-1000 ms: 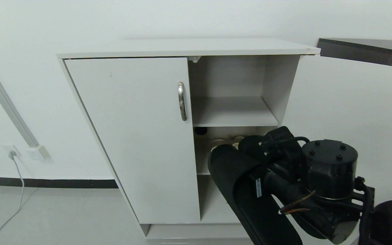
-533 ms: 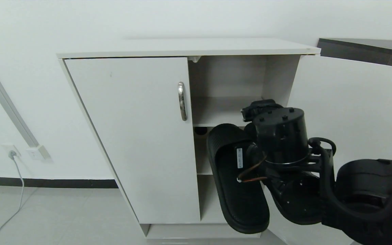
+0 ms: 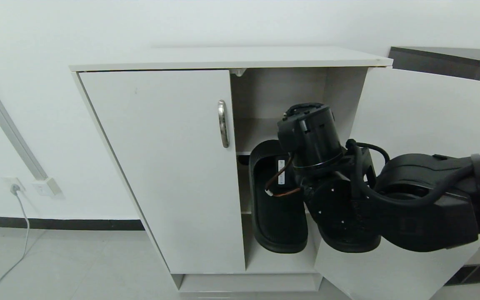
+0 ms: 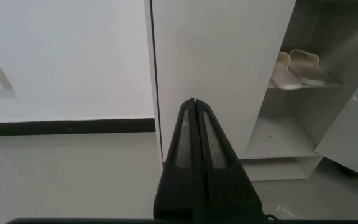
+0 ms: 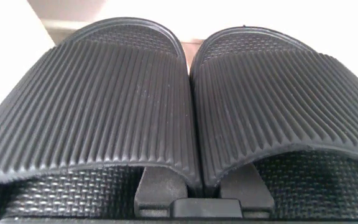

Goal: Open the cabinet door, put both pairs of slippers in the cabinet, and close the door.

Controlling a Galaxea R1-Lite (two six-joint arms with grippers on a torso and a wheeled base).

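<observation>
Head view: right gripper (image 5: 201,191) pinches both black slippers (image 3: 279,208) upright at the cabinet (image 3: 223,58) opening. Tilt them flat, slide onto the bottom shelf (image 3: 265,260), then release. Left gripper (image 4: 194,109) is closed and empty.

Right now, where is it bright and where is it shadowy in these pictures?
Head view: the wall is bright; the cabinet is shaded inside, darkest behind the black slippers. Left wrist view: the beige slippers sit in shade on their shelf. Right wrist view: light catches the straps.
</observation>
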